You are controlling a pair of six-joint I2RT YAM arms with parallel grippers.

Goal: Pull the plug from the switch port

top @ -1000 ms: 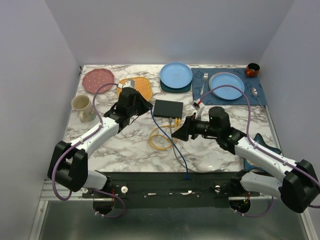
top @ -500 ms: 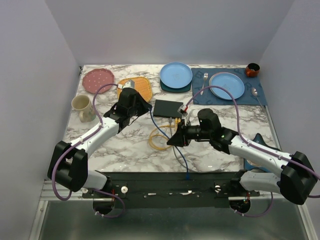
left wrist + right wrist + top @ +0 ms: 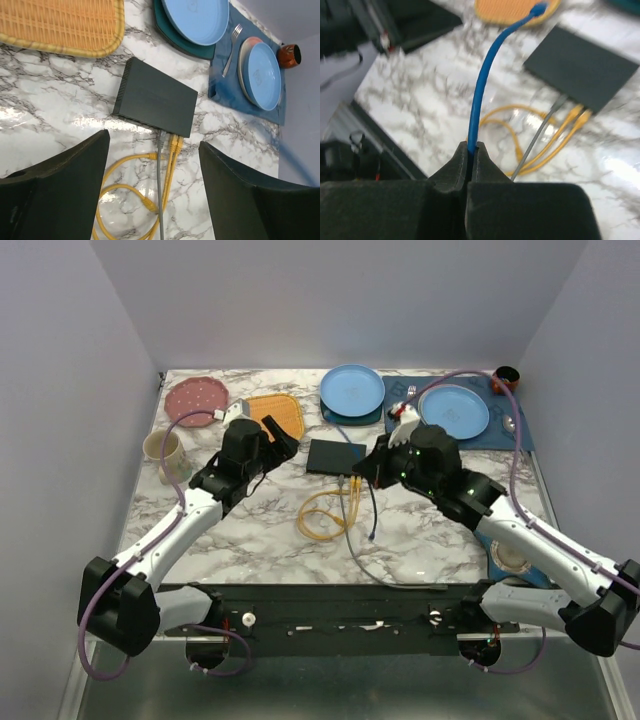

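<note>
A marble table (image 3: 250,530) between plain grey walls carries the switch (image 3: 336,456). Its long axis runs left to right and its socket edge faces the arm bases. A grey cable (image 3: 160,170) and two yellow cables (image 3: 173,145) sit in that edge.

The right gripper (image 3: 471,148), just right of the switch, is clamped on the blue cable (image 3: 482,85). The cable's plug (image 3: 538,8) stands in the air, apart from the switch and in no socket, so the pull looks done.

The left gripper (image 3: 152,141) hovers left of the switch, spread wide and holding nothing. The right arm is the nearer one. It probably needs only to carry the plug toward the bases, away from the socket edge.
</note>
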